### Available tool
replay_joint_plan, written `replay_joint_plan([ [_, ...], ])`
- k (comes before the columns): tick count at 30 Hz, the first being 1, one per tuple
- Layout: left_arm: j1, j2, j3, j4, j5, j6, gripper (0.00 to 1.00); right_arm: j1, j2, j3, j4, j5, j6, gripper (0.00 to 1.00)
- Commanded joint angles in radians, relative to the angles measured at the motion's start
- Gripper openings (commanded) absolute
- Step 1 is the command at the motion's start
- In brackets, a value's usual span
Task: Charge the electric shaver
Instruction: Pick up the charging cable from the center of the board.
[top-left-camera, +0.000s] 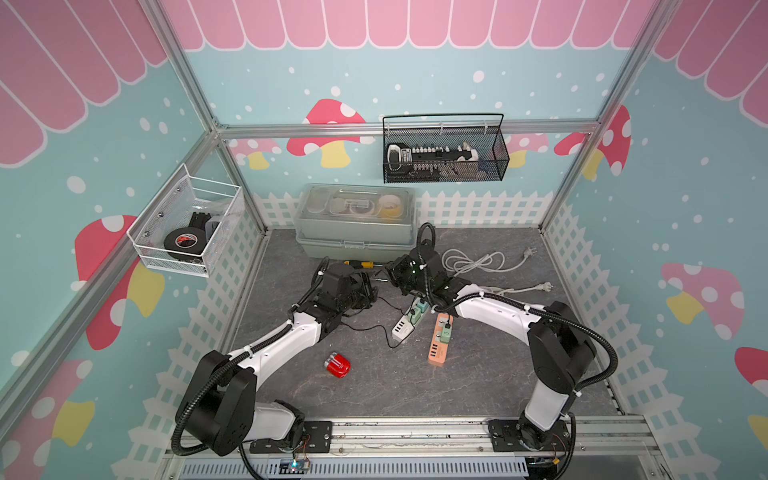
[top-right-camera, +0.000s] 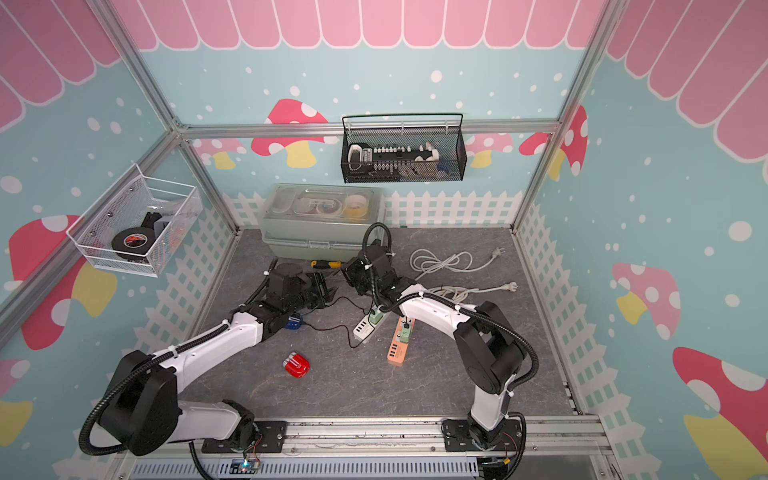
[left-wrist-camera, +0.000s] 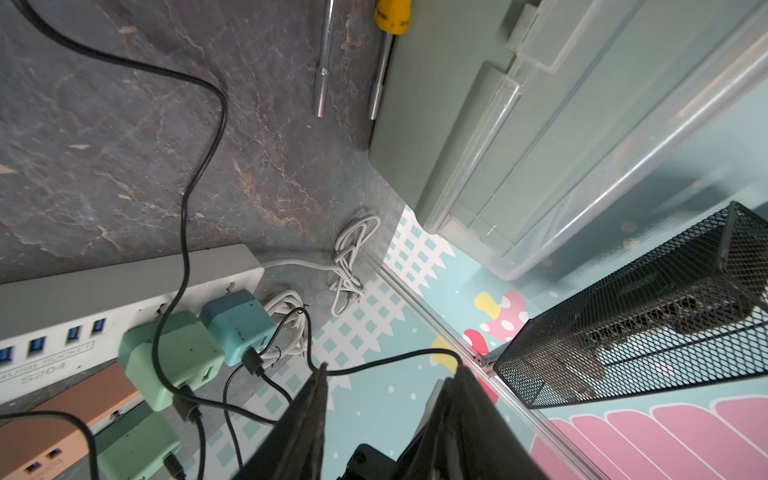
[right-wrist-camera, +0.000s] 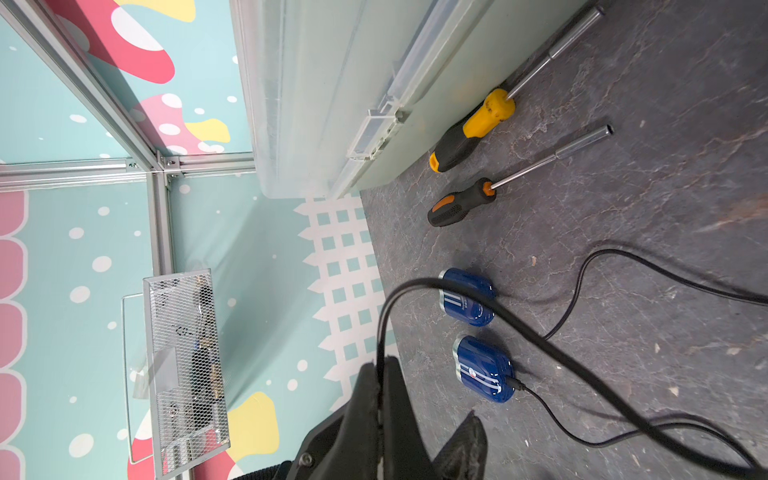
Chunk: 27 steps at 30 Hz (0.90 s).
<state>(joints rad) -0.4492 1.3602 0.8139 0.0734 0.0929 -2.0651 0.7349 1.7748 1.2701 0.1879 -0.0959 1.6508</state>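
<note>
Top view: the left gripper (top-left-camera: 371, 291) and right gripper (top-left-camera: 392, 276) are being held nose to nose in front of the storage box (top-left-camera: 353, 245), presumably for a handover. The red shaver (top-left-camera: 337, 365) is lying alone toward the front, untouched.

Left wrist: the black cable (left-wrist-camera: 386, 361) is being stretched across spread fingers. Nothing is being pinched, as far as can be told from this cramped angle.

Right wrist: that cable is being pinched between fingers pressed together, so the slack is being lifted clear. The unplugged blue shaver (right-wrist-camera: 467, 301), probably the one not being charged, is lying flat beside the plugged blue shaver (right-wrist-camera: 484, 370). Its long axis is running from the fence-print wall (right-wrist-camera: 345, 270) toward open table, silver head wallward.
</note>
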Motion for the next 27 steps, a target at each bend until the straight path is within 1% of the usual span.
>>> replay_joint_plan([
  [1, 0.011, -0.035, 0.015, -0.003, -0.029, -0.403, 0.45, 0.004, -0.018, -0.018, 0.027, 0.007, 0.007, 0.00],
  [2, 0.016, -0.035, 0.012, 0.005, -0.022, -0.400, 0.45, 0.004, -0.018, -0.018, 0.027, 0.007, 0.007, 0.00],
  [5, 0.017, -0.026, 0.011, 0.017, -0.008, -0.398, 0.37, 0.004, -0.014, -0.016, 0.029, 0.007, 0.009, 0.00],
  [7, 0.017, -0.022, 0.010, 0.023, -0.005, -0.398, 0.35, 0.005, -0.011, -0.010, 0.027, 0.004, 0.007, 0.00],
  [9, 0.017, -0.018, 0.007, 0.035, -0.005, -0.400, 0.30, 0.005, -0.010, -0.008, 0.026, 0.003, 0.007, 0.00],
  [19, 0.017, 0.000, 0.030, 0.039, 0.009, -0.388, 0.28, 0.006, -0.008, -0.009, 0.021, 0.000, 0.004, 0.00],
  [22, 0.017, 0.004, 0.031, 0.047, 0.012, -0.388, 0.27, 0.006, -0.003, -0.005, 0.022, -0.005, 0.005, 0.00],
  [24, 0.017, 0.004, 0.028, 0.049, 0.007, -0.388, 0.23, 0.007, -0.003, -0.006, 0.021, -0.007, 0.003, 0.00],
  [27, 0.017, 0.007, 0.032, 0.049, 0.012, -0.384, 0.23, 0.008, -0.002, -0.006, 0.020, -0.011, 0.003, 0.00],
])
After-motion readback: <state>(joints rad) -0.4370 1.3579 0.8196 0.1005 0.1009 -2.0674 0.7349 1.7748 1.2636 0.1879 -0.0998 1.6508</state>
